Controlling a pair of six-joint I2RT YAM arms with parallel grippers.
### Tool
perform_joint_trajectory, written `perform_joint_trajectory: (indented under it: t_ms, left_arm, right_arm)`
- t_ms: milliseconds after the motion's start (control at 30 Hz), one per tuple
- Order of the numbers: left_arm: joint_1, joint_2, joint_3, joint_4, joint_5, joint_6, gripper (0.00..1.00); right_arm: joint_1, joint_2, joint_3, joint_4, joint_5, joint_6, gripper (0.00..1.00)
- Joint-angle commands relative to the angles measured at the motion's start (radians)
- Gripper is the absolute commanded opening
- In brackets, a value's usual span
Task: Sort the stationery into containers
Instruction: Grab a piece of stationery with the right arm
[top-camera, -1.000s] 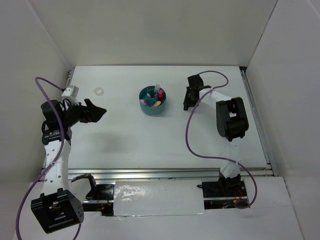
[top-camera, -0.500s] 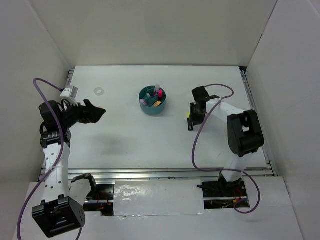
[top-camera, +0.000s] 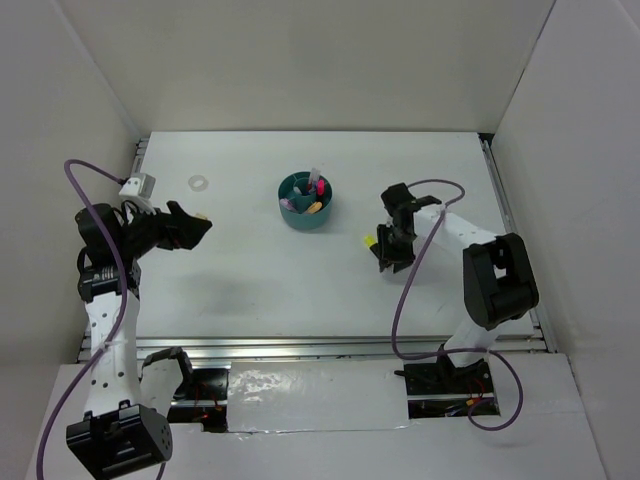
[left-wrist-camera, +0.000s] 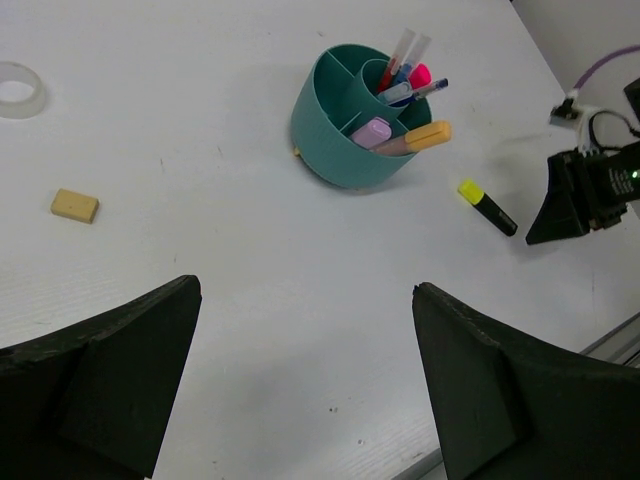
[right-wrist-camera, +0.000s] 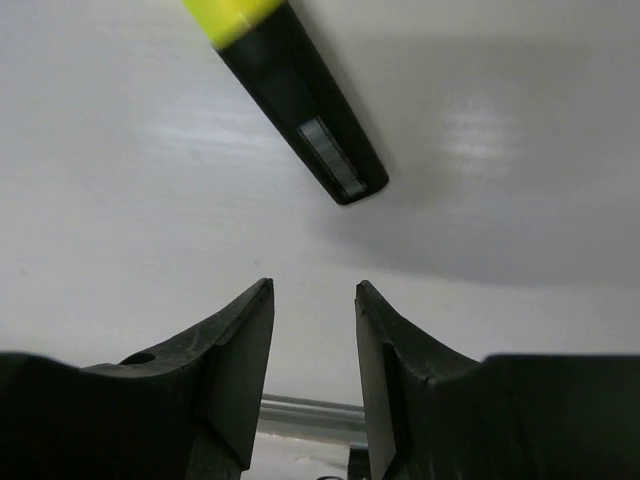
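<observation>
A round teal plastic desk organizer (top-camera: 300, 222) stands on the white tabletop (top-camera: 260, 280), a little towards the far side and about midway between the two arms. Inside it, the left wrist view shows a thin red pen (left-wrist-camera: 395, 60) and a thin blue pen (left-wrist-camera: 420, 92) standing near the centre with a pink-capped highlighter (left-wrist-camera: 420, 75). A lilac stick (left-wrist-camera: 370, 131) and an orange stick (left-wrist-camera: 425, 137) lean out of a neighbouring compartment on its right side. To the right of the organizer and somewhat nearer lies a black highlighter with a yellow cap (top-camera: 372, 240), flat on the tabletop, its cap pointing left. The right end effector (top-camera: 390, 252) sits low over the tabletop just beside the highlighter's black tail. In the right wrist view its two dark fingers (right-wrist-camera: 235, 350) are a narrow gap apart with nothing between them. There the highlighter lies diagonally just beyond the tips, not touching them. The left end effector (top-camera: 195, 228) hangs above the left part of the tabletop, well apart from the organizer, its fingers (left-wrist-camera: 120, 360) spread wide and empty. A small tan rectangular eraser (left-wrist-camera: 75, 205) lies on the tabletop below and ahead of it. A clear ring (top-camera: 198, 182) rests farther back on the left, well left of the organizer.
</observation>
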Motion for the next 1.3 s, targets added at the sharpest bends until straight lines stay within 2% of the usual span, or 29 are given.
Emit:
perform_joint_trajectory:
  t_ms: [0, 167, 400, 600, 1000, 1267]
  left_arm:
    - [0.004, -0.011, 0.049, -0.012, 0.034, 0.042, 0.99]
    - [0.001, -0.011, 0.028, 0.019, 0.052, 0.031, 0.99]
    - [0.006, 0.014, 0.046, -0.005, 0.049, 0.054, 0.99]
    - [0.010, -0.008, 0.033, -0.027, 0.041, 0.089, 0.99]
    - [0.012, 0.009, 0.017, -0.027, 0.041, 0.089, 0.99]
    - [0.015, 0.003, 0.007, -0.036, 0.040, 0.092, 0.99]
  right_arm:
    - [0.004, -0.001, 0.158, -0.061, 0.055, -0.130, 0.45]
    - [0.041, 0.037, 0.255, -0.058, 0.113, -0.236, 0.45]
    - [0.036, 0.308, 0.465, -0.130, 0.090, -0.312, 0.46]
    - [0.035, 0.410, 0.603, -0.164, 0.082, -0.390, 0.50]
    - [0.049, 0.575, 0.784, -0.325, 0.012, -0.462, 0.48]
    - [0.061, 0.598, 0.778, -0.376, -0.025, -0.491, 0.50]
